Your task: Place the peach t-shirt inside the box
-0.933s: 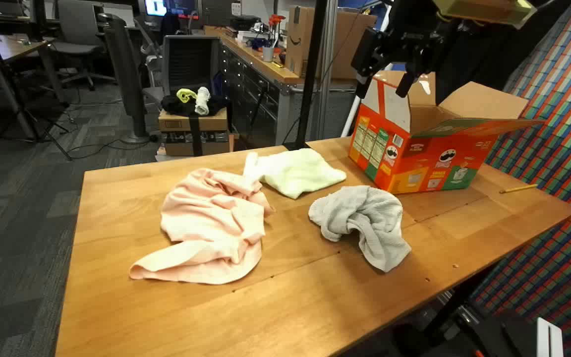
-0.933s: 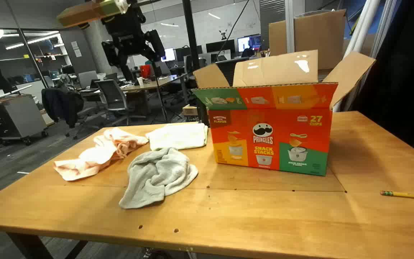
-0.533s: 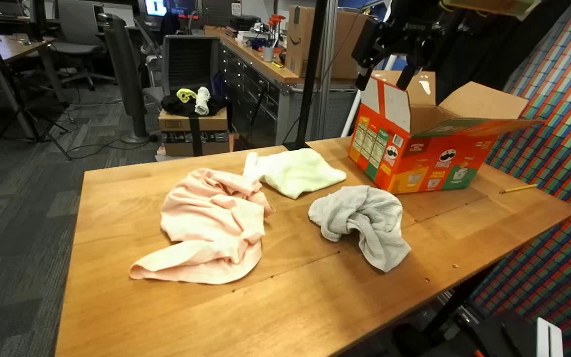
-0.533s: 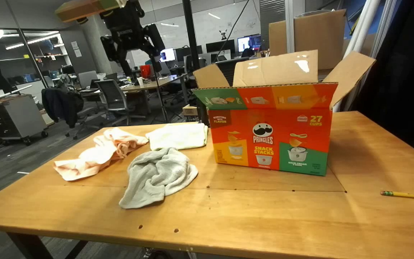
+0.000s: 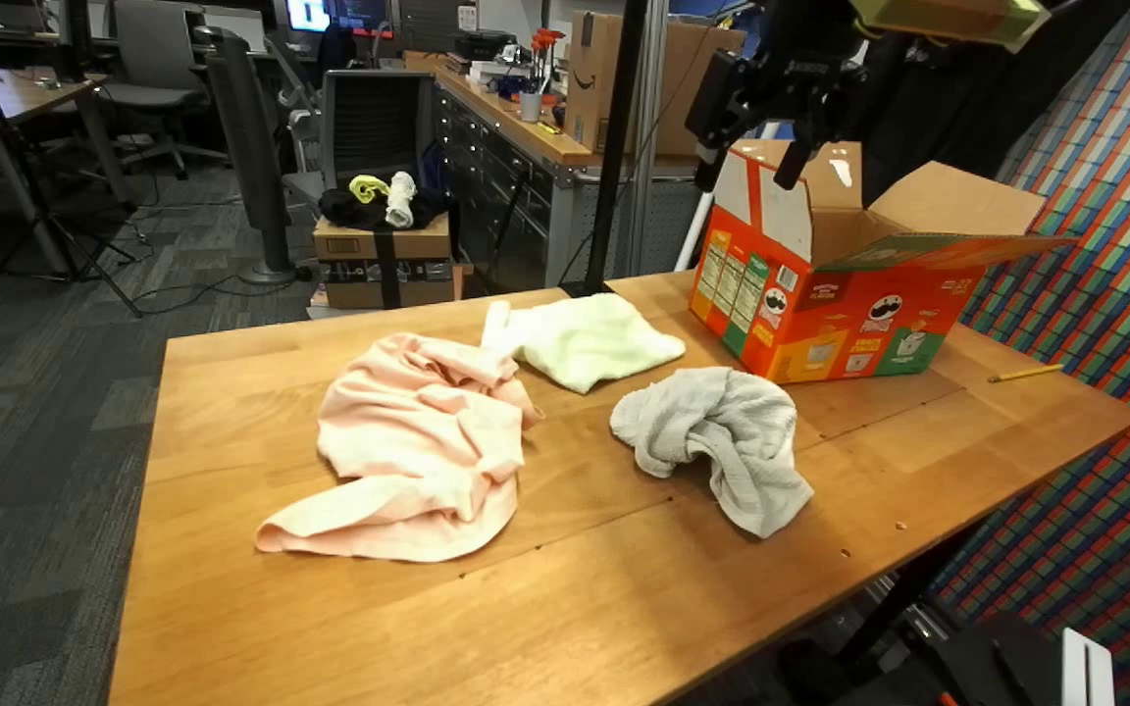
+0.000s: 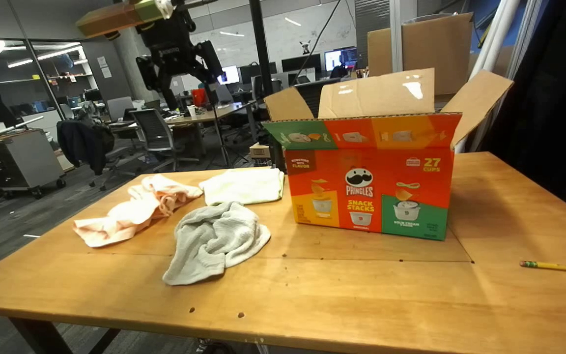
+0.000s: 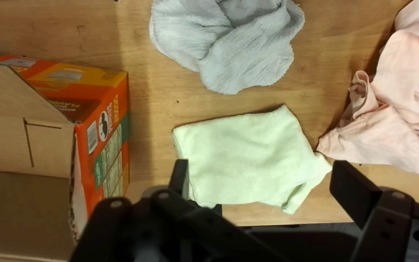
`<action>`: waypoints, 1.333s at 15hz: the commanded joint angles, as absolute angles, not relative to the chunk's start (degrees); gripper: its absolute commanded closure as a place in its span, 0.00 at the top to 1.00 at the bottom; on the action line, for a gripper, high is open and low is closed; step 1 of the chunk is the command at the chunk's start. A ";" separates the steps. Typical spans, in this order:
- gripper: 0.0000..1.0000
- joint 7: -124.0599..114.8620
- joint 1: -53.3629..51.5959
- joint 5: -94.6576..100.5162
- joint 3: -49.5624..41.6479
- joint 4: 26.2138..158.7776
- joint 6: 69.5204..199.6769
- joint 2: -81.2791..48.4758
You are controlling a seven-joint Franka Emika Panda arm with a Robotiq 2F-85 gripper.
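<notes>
The peach t-shirt [image 5: 428, 441] lies crumpled on the wooden table in both exterior views [image 6: 138, 211]. In the wrist view it shows in part at the right edge [image 7: 409, 109]. The box [image 5: 849, 324] is an orange and green Pringles carton with its flaps open, standing upright on the table [image 6: 361, 187]. Part of its open inside shows at the left of the wrist view [image 7: 9, 207]. My gripper [image 5: 751, 171] is high above the table, open and empty [image 6: 192, 98]. In the wrist view its spread fingers [image 7: 260, 176] frame the green cloth far below, touching nothing.
A pale green cloth [image 5: 585, 338] lies between the t-shirt and the box, touching or nearly touching the t-shirt. A grey cloth [image 5: 712, 431] lies in front of it. A pencil [image 6: 558, 266] lies near the box. A black post [image 5: 614, 147] stands at the table's back edge.
My gripper has hardly moved. The t-shirt, cloths and box have not moved.
</notes>
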State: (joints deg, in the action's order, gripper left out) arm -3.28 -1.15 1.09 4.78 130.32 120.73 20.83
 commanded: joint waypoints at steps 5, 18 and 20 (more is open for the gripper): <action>1.00 -2.75 -7.27 0.53 9.39 123.45 121.25 13.21; 1.00 4.25 -15.25 -0.32 16.30 109.92 128.29 -6.88; 1.00 6.38 -15.30 -0.74 16.30 109.63 129.41 -8.84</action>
